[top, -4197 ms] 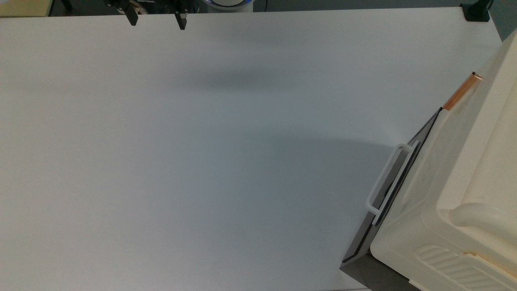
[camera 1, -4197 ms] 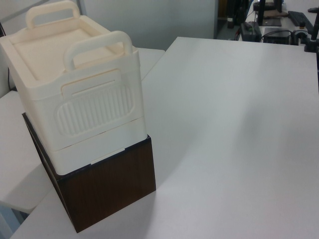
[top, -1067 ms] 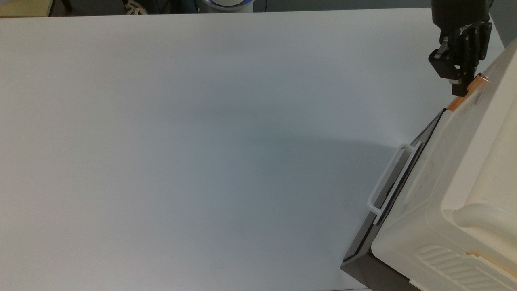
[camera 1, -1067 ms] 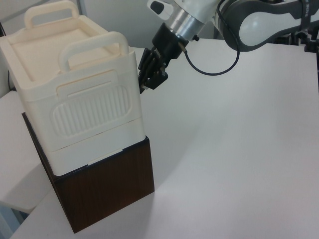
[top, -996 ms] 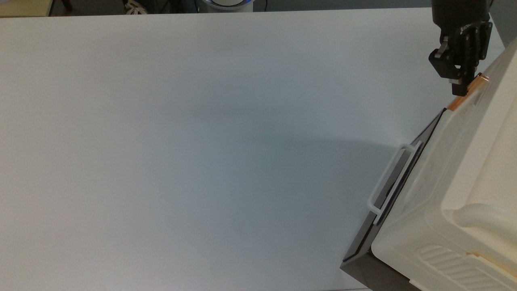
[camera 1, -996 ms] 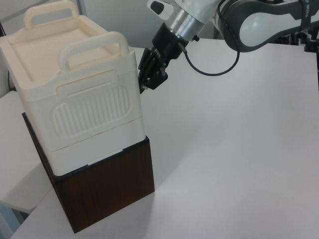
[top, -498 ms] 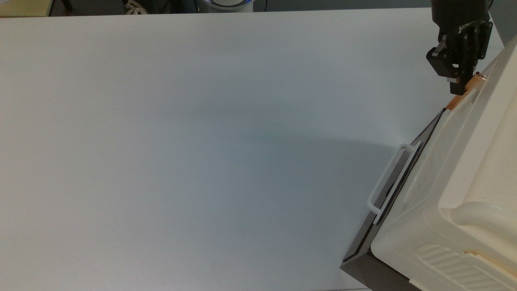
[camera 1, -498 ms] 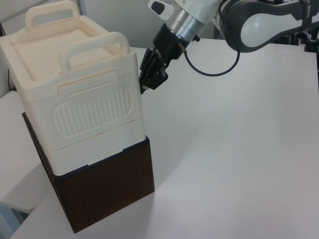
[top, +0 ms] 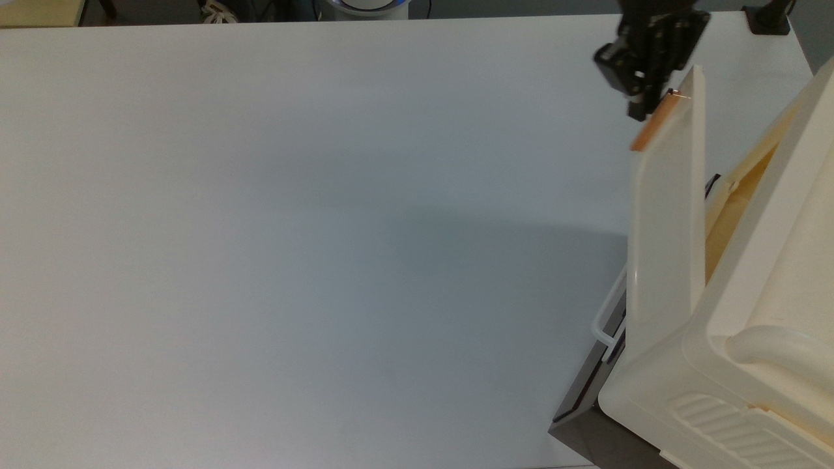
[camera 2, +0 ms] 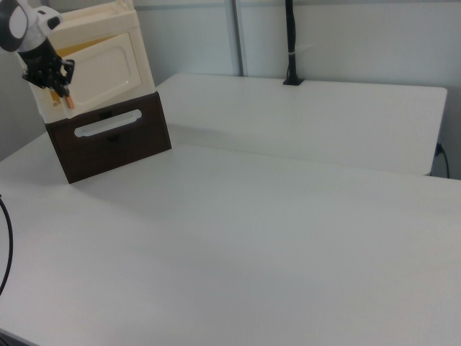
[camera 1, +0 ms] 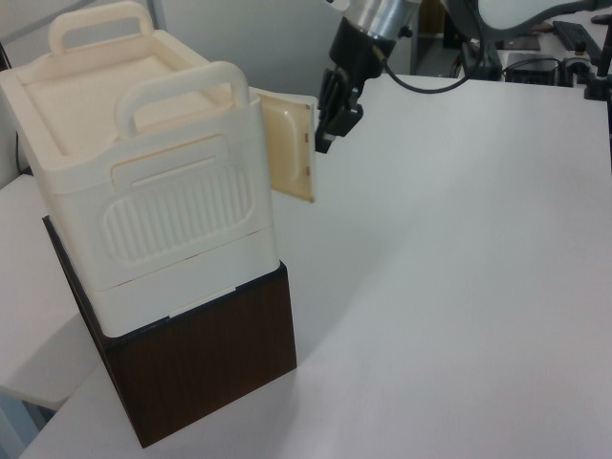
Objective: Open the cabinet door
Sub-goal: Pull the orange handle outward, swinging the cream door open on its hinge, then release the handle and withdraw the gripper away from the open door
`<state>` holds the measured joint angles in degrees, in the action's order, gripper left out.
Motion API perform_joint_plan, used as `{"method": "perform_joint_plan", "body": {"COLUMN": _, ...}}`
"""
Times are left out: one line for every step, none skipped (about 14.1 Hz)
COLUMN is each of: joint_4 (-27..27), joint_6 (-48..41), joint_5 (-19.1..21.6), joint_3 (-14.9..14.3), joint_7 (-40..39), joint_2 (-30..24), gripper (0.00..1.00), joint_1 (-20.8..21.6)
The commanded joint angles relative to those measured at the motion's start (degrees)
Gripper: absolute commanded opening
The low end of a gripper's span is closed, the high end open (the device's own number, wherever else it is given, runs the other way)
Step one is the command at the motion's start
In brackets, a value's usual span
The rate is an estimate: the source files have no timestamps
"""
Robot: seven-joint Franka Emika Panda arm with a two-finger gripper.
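Note:
The cream cabinet door [top: 668, 215] stands swung partly out from the cream cabinet [top: 769, 293], leaving a gap that shows the yellowish inside. Its copper-orange bar handle [top: 651, 127] is at the free edge. My black gripper [top: 644, 107] is shut on the upper end of that handle. In the left view the door [camera 1: 287, 143] angles out from the cabinet's far side, and the gripper [camera 1: 323, 142] holds its outer edge. In the right view the gripper [camera 2: 57, 90] sits at the handle [camera 2: 69, 101] on the door [camera 2: 104, 72].
The cabinet rests on a dark brown box [camera 1: 201, 363] whose dark front panel carries a white loop handle [top: 609, 319]. Both stand at the right edge of the top view on a wide white table [top: 326, 228]. A black clamp [top: 769, 19] is at the far corner.
The arm came from the top view's upper left to the handle and closed on it. In the last half second it pulled the handle left and the door swung open.

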<state>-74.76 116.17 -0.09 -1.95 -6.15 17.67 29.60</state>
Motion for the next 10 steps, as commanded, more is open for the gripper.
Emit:
{"method": "perform_joint_plan", "body": {"joint_4": -7.22, "joint_6": -4.28, "joint_5": -0.88, "joint_3": 2.64, "joint_7": 1.49, "joint_2": -5.35, "gripper": 0.31, "joint_1": -7.68}}
{"method": "perform_joint_plan", "body": {"joint_4": -8.37, "joint_6": -5.33, "joint_5": -0.88, "joint_3": 2.65, "joint_7": 1.23, "joint_2": -6.59, "gripper": 0.42, "joint_1": -9.37}}
{"method": "perform_joint_plan", "body": {"joint_4": -8.81, "joint_6": -6.74, "joint_5": -0.97, "joint_3": 2.65, "joint_7": 0.96, "joint_2": -7.38, "gripper": 0.48, "joint_1": -10.95}}
{"method": "perform_joint_plan", "body": {"joint_4": -8.91, "joint_6": -8.14, "joint_5": -0.97, "joint_3": 2.56, "joint_7": 0.96, "joint_2": -7.91, "gripper": 0.55, "joint_1": -13.06}}
{"method": "perform_joint_plan", "body": {"joint_4": -8.91, "joint_6": -9.55, "joint_5": -1.14, "joint_3": 2.56, "joint_7": 1.39, "joint_2": -8.01, "gripper": 0.71, "joint_1": -15.25}}
{"method": "perform_joint_plan", "body": {"joint_4": -8.91, "joint_6": -11.56, "joint_5": -1.67, "joint_3": 2.47, "joint_7": 1.49, "joint_2": -8.18, "gripper": 1.00, "joint_1": -17.97}}
{"method": "perform_joint_plan", "body": {"joint_4": -8.91, "joint_6": -12.98, "joint_5": -2.37, "joint_3": 2.30, "joint_7": 1.40, "joint_2": -8.18, "gripper": 1.00, "joint_1": -19.74}}
{"method": "perform_joint_plan", "body": {"joint_4": -8.99, "joint_6": -13.86, "joint_5": -3.25, "joint_3": 2.30, "joint_7": 1.49, "joint_2": -8.18, "gripper": 1.00, "joint_1": -21.67}}
{"method": "perform_joint_plan", "body": {"joint_4": -9.34, "joint_6": -14.65, "joint_5": -3.78, "joint_3": 2.30, "joint_7": 1.49, "joint_2": -8.18, "gripper": 1.00, "joint_1": -23.69}}
{"method": "perform_joint_plan", "body": {"joint_4": -9.69, "joint_6": -15.44, "joint_5": -3.96, "joint_3": 2.30, "joint_7": 1.49, "joint_2": -8.44, "gripper": 1.00, "joint_1": -26.06}}
